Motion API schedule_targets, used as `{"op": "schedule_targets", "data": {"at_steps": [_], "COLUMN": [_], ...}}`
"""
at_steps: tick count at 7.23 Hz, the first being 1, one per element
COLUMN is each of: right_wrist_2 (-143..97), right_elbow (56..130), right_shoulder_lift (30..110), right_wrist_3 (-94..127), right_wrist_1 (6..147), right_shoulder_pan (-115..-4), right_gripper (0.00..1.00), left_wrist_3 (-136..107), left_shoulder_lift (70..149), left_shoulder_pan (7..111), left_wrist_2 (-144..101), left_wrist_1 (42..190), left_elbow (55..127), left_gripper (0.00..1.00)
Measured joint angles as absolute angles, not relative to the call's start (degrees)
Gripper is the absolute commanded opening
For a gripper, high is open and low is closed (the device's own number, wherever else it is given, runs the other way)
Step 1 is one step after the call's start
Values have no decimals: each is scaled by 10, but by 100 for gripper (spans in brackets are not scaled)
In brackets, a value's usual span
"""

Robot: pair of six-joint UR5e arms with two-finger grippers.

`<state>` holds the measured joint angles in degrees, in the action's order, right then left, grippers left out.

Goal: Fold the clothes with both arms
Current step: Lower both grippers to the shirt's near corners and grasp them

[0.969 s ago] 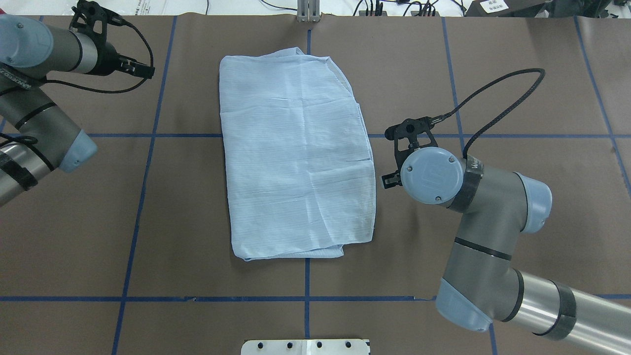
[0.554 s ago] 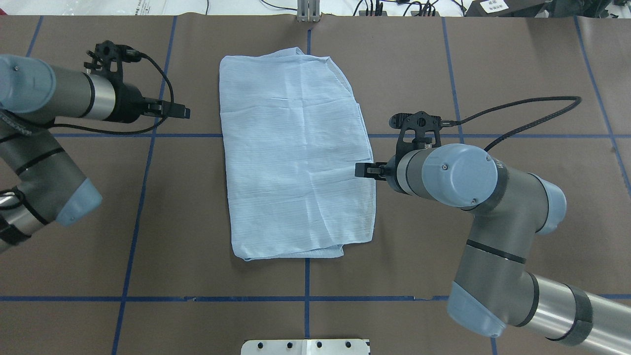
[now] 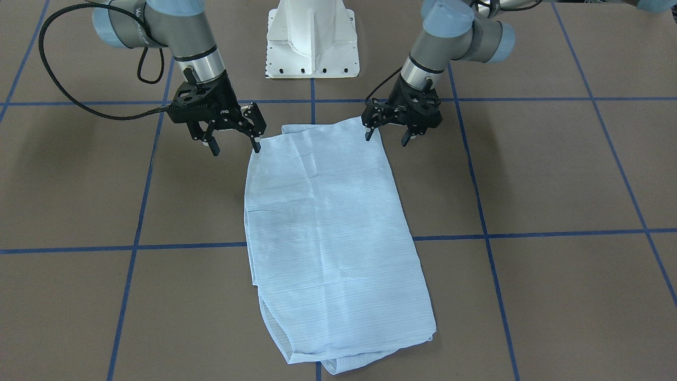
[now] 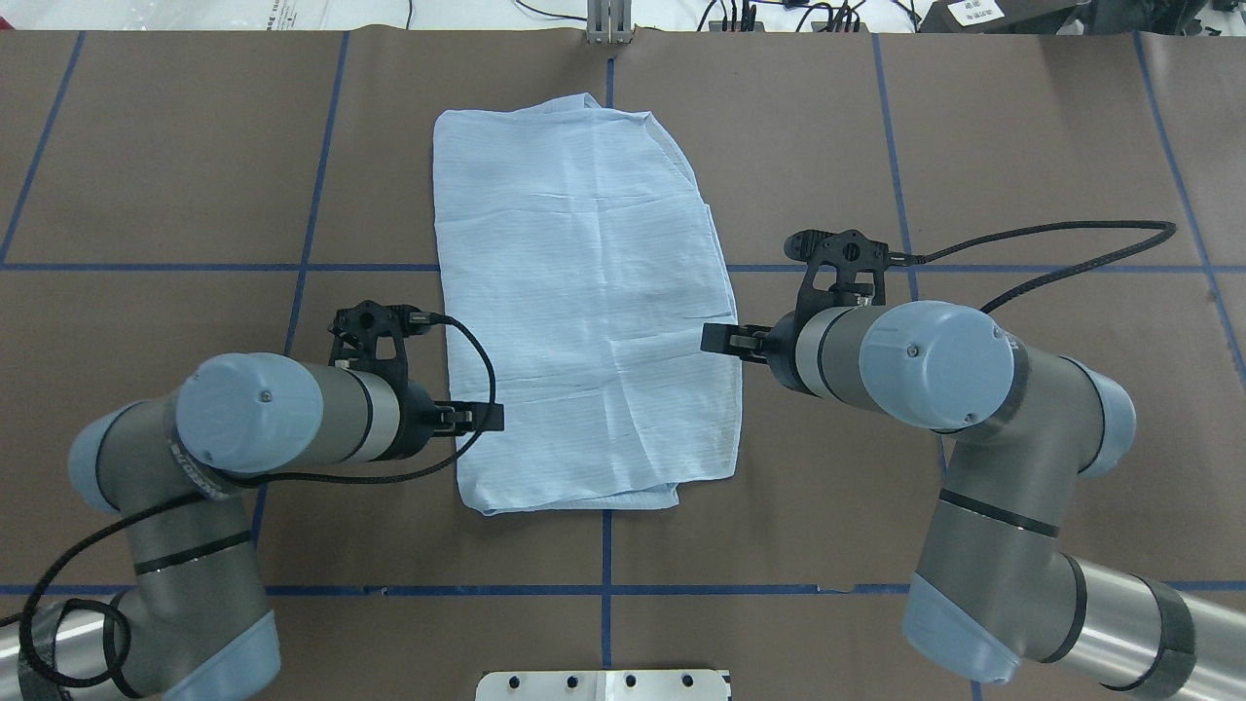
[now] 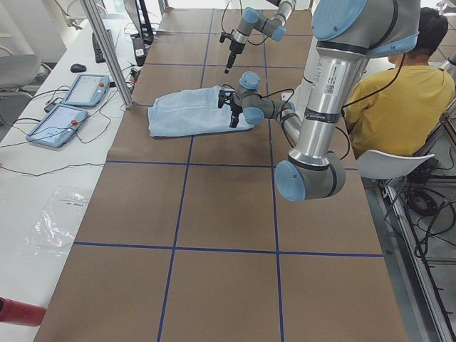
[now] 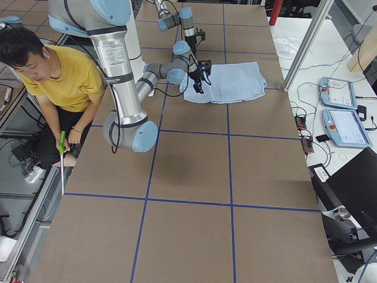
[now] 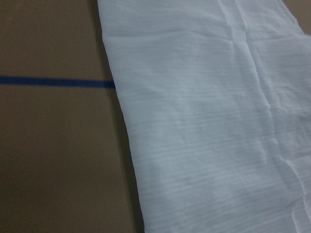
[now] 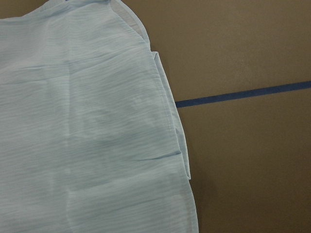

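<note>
The clothes point(image 4: 584, 302) are one light blue striped shirt folded into a long rectangle, lying flat mid-table point(image 3: 333, 238). My left gripper point(image 4: 487, 417) is at the shirt's left edge near its robot-side corner, and the front-facing view shows it open point(image 3: 385, 137) with nothing between its fingers. My right gripper point(image 4: 715, 338) is at the shirt's right edge, also open and empty point(image 3: 235, 147). Both hover well above the fabric. The left wrist view shows only the cloth point(image 7: 209, 121) and the table. The right wrist view shows the same point(image 8: 82, 136), with no fingers in sight.
The white pedestal base point(image 3: 312, 39) stands at the robot's side of the table. Blue tape lines point(image 4: 292, 268) cross the brown surface. A person in a yellow top point(image 5: 399, 92) sits beside the robot. Two tablets point(image 5: 71, 107) lie on the side bench.
My left arm has swung in from the far left of the table to the shirt's near-left corner. My right gripper turned toward the shirt's right edge and then held still.
</note>
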<state>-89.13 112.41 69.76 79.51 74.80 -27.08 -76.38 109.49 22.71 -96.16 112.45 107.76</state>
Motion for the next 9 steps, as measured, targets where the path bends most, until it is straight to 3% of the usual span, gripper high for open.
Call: {"op": "schedule_targets", "data": {"at_steps": [1,3,6,9], "right_wrist_2": [-890,-886,-885,-885], "right_elbow": [1123,1122,1120,1118], "right_shoulder_lift": [698,698,698,698], "right_wrist_3": [795,795,795,795], "right_wrist_1": [748,748,749,752], "right_shoulder_pan": [-269,-265,-262,-260], "right_gripper": [100,100,100,100], "left_wrist_3": [-769,-771,-770,-770], "left_shoulder_lift": [1104,1109,1109,1110], "left_shoulder_pan": [206,190,186,173], "left_wrist_2": [-946,-934,-932,-932], "left_wrist_1": [1099,1086,1085,1085], "left_elbow": [1074,1059,1055,1056], "left_gripper": [95,72,70,43]}}
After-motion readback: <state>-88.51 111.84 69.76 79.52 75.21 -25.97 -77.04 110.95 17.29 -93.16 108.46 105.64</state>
